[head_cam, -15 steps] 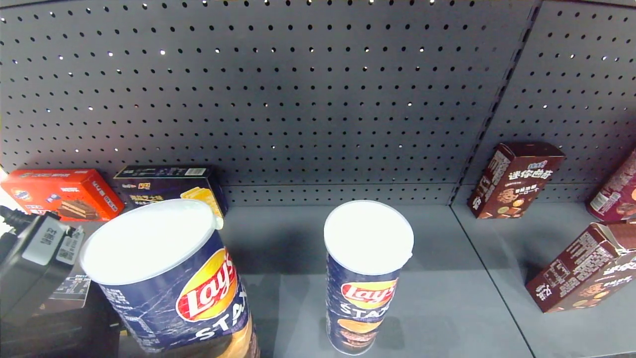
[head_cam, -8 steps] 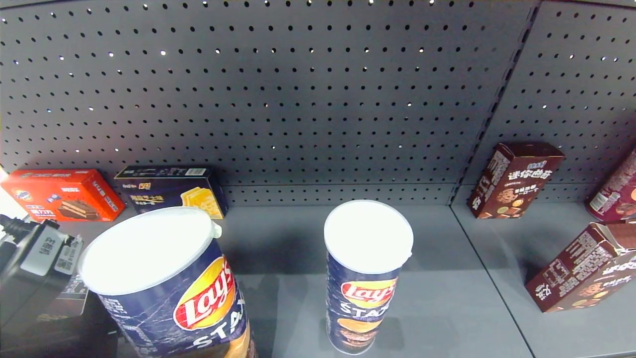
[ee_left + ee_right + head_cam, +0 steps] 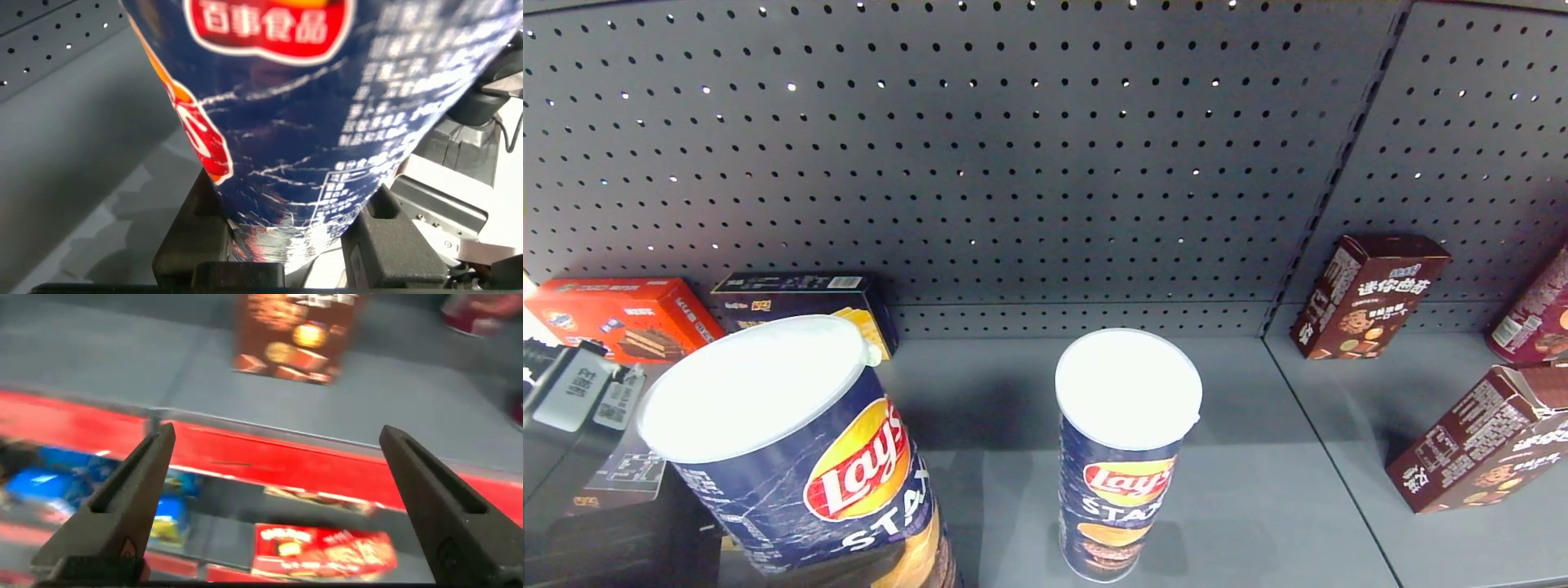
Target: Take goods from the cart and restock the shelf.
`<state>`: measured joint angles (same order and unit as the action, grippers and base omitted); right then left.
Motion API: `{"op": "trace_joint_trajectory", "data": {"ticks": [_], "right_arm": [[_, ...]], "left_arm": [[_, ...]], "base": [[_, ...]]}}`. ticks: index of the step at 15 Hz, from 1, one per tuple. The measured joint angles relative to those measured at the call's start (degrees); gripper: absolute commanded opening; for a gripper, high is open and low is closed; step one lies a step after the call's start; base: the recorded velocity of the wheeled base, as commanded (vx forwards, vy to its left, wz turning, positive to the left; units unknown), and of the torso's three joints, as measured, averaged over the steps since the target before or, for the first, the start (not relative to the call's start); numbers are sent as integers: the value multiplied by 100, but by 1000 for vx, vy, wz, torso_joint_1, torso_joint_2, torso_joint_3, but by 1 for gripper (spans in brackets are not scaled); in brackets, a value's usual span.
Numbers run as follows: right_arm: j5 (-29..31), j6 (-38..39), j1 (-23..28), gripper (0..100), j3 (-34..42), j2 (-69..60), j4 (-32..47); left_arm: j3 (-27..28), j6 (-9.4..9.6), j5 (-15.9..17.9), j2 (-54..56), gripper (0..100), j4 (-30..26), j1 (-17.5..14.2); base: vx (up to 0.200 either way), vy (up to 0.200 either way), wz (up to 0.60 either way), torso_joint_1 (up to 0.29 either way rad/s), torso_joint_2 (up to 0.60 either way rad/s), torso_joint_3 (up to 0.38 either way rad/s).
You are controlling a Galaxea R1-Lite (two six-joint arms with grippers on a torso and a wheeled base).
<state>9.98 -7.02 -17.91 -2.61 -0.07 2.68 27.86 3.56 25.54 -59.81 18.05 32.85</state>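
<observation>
A tall dark-blue chip can (image 3: 833,482) with a white lid hangs tilted over the left front of the grey shelf (image 3: 1258,490). My left gripper (image 3: 286,245) is shut on the can's lower end (image 3: 302,122), one black finger (image 3: 196,237) on each side. A second, matching can (image 3: 1123,474) stands upright on the shelf, to the right of the held one and apart from it. My right gripper (image 3: 286,498) is open with nothing between its fingers, in front of the shelf's red front strip (image 3: 270,461), below a brown box (image 3: 294,331).
A red box (image 3: 621,318) and a dark-blue cracker box (image 3: 792,306) lie at the back left against the pegboard (image 3: 1013,163). Brown boxes (image 3: 1368,294) (image 3: 1478,441) stand in the right bay. Bare shelf lies between the two cans and behind them.
The held can dipped a little, then shifted slightly left and up. The left arm moved left with it. The standing can and the boxes stayed put.
</observation>
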Motion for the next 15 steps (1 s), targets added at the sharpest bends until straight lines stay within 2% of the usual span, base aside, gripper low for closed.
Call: {"op": "trace_joint_trajectory", "data": {"ticks": [3,6,9,12,14,15], "right_arm": [[85,2,218,100,-4,246,-1],[-6,0,1172,100,-4,707,-9],[-27,40,1791,100,9,657,-107],[-339,148,1846,100,55,354,-230],[-939,199,1807,100,61,165,-211],[-958,223,1801,100,61,108,-211]], "left_arm": [[-10,-1,5,-2,0,1,7],[-11,-4,5,5,0,1,11],[-49,2,2,11,0,1,11],[-123,2,2,17,0,11,11],[-160,2,5,27,0,23,11],[-168,5,2,27,0,94,9]], "base": [[0,0,0,0,0,0],[0,0,0,0,0,0],[0,0,0,0,0,0],[0,0,0,0,0,0],[0,0,0,0,0,0],[0,0,0,0,0,0]]}}
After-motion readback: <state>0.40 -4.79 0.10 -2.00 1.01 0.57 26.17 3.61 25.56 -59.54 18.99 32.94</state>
